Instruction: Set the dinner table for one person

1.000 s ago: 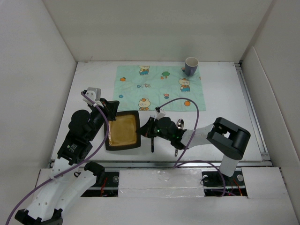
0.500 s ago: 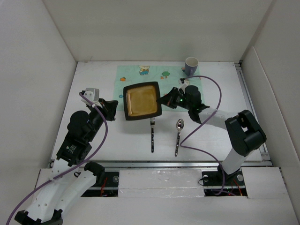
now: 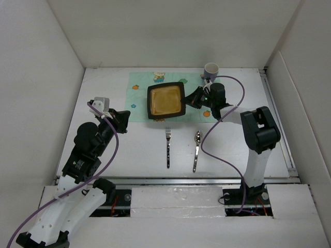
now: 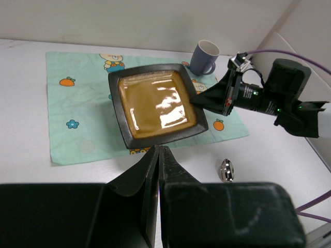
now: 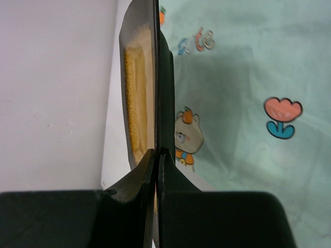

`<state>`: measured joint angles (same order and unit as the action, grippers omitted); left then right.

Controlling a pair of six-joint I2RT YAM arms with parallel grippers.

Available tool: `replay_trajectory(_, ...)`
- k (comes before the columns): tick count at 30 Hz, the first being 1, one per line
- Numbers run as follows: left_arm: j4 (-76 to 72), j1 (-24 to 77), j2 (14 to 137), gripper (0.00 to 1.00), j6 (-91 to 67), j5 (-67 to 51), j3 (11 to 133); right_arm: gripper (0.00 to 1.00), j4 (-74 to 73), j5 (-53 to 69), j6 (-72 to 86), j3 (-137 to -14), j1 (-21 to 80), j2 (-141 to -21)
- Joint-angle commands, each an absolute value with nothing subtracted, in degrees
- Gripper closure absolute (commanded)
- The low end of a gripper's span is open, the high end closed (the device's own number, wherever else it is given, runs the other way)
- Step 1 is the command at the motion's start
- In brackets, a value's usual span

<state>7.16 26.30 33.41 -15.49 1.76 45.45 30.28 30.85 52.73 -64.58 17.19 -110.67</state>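
Note:
A black square plate with a glossy brown inside sits over the middle of the mint-green cartoon cloth on the white dinner table. My right gripper is shut on the plate's right rim. In the right wrist view the rim runs edge-on between my fingertips. A fork and a spoon lie side by side on the table in front of the cloth. My left gripper is shut and empty, left of the plate; in its wrist view its tips point at the plate.
A grey-blue mug stands at the cloth's far right corner, close behind my right wrist; it also shows in the left wrist view. A silver rail runs along the table's right edge. White walls enclose the table.
My right gripper has carried the plate from the table's near left, away from me, onto the cloth. The left arm has hardly moved.

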Motion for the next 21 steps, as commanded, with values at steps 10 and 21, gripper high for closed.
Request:
replay_trajectory(10, 5.10, 26.63, 34.28, 1.00, -15.29, 1.23, 45.79, 1.00, 42.52, 39.19, 58.26, -71.90, 13.89, -116.27)
replay_trajectory(21, 5.19, 26.63, 34.72, 1.00, -15.21, 1.14, 45.79, 1.00, 43.34, 38.67, 62.14, -79.44, 13.27, -123.47)
